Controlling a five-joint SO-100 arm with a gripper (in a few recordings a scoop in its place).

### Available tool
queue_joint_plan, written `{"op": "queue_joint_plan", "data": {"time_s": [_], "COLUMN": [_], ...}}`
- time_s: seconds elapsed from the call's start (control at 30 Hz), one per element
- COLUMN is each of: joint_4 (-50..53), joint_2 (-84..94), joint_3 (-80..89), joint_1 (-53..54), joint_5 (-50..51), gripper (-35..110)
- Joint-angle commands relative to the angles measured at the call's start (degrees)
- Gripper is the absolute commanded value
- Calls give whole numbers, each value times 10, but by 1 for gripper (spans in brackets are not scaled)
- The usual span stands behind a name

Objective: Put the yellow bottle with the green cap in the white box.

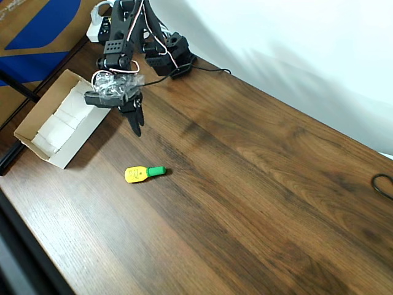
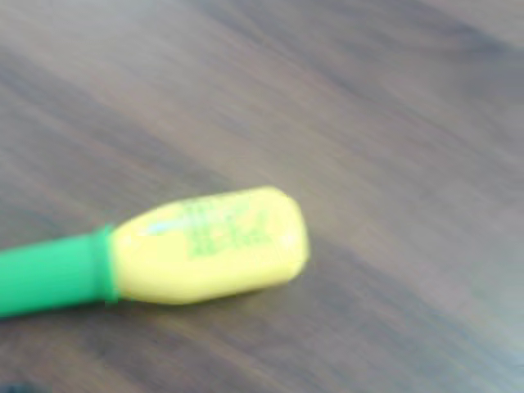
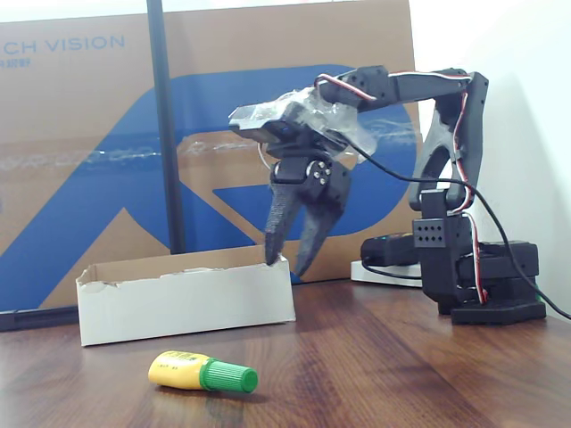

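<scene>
Black arm (image 3: 446,160): base at right of the fixed view, reaching left across upper centre. Gripper (image 3: 292,259): pointed downward, fingers slightly parted, holding nothing.

Even, bright light falls on the worktop (image 1: 258,184) in the overhead view, and the arm throws soft grey shadows onto the white wall (image 1: 295,43) behind it. The wrist view is blurred throughout: the yellow bottle with the green cap (image 2: 205,246) has smeared edges and an unreadable label (green marks only). In the fixed view the bottle lies sharp above a faint reflection on the worktop, beside a soft sheen; the white box (image 3: 187,299) is evenly lit.
</scene>
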Motion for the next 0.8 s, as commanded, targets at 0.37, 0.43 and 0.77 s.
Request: {"op": "queue_joint_plan", "data": {"time_s": [0.37, 0.43, 0.77], "joint_4": [18, 25, 65], "joint_2": [-107, -146, -286], "joint_3": [-173, -205, -362], "joint_1": [-6, -9, -47], "joint_5": [53, 60, 71], "gripper": [21, 20, 21]}}
